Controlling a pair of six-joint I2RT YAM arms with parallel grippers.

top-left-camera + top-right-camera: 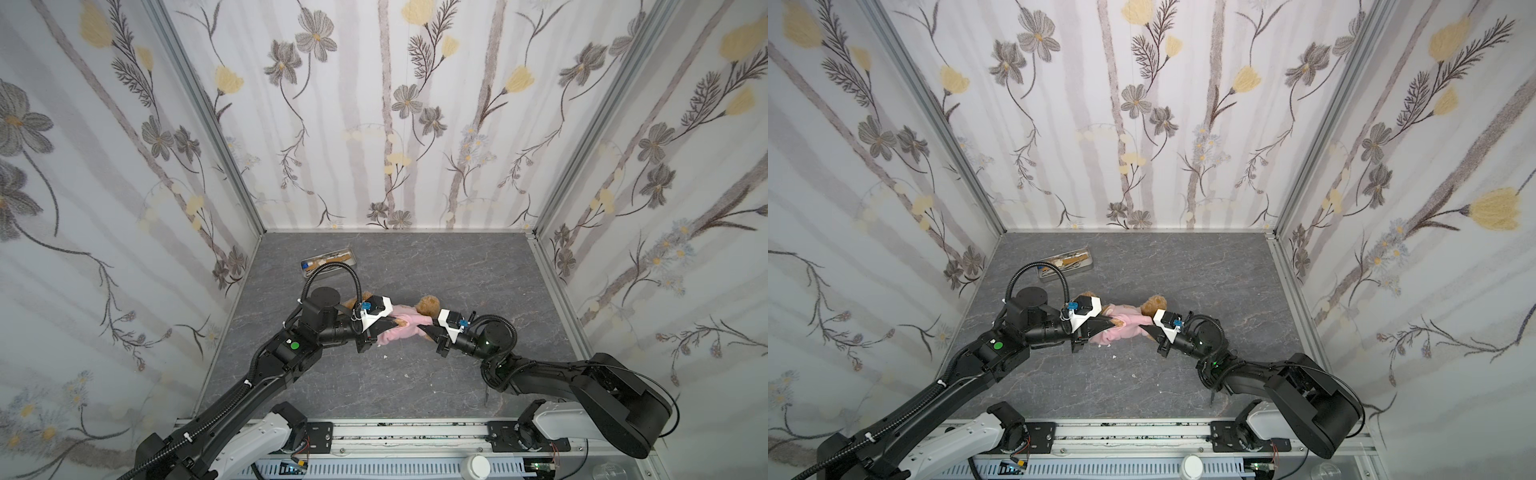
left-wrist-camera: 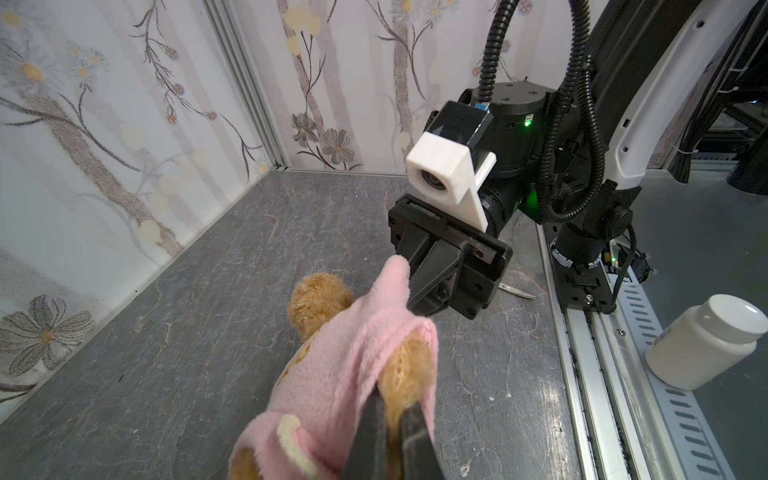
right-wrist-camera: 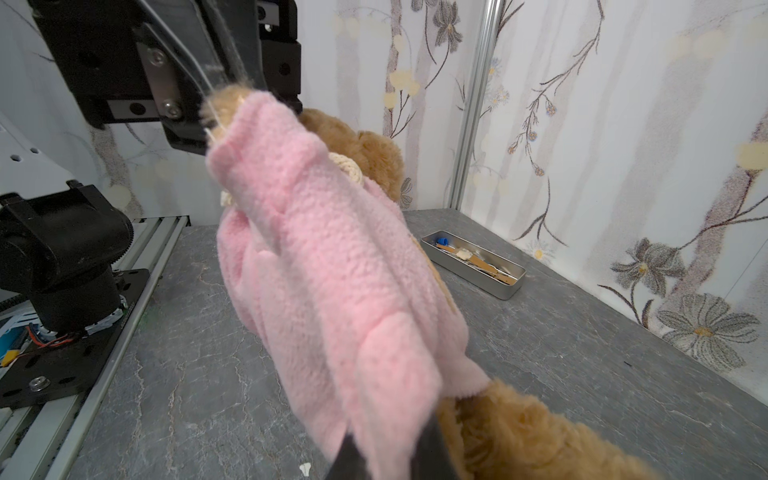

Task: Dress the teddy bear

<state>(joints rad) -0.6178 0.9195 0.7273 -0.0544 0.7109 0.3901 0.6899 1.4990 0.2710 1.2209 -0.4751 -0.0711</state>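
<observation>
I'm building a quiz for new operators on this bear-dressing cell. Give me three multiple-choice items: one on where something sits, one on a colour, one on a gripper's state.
1. The metal tin lies: A) toward the back left of the table; B) at the front right corner; C) in the very middle.
2. The shirt on the teddy bear is: A) blue; B) green; C) pink.
3. The left gripper is: A) open, holding nothing; B) shut on the teddy bear's limb; C) shut on the metal tin.

Key: 1 A, both top views show it at the back left. 2 C, the fleece is pink in every view. 3 B, the left wrist view shows it clamped on brown fur at the sleeve end.
</observation>
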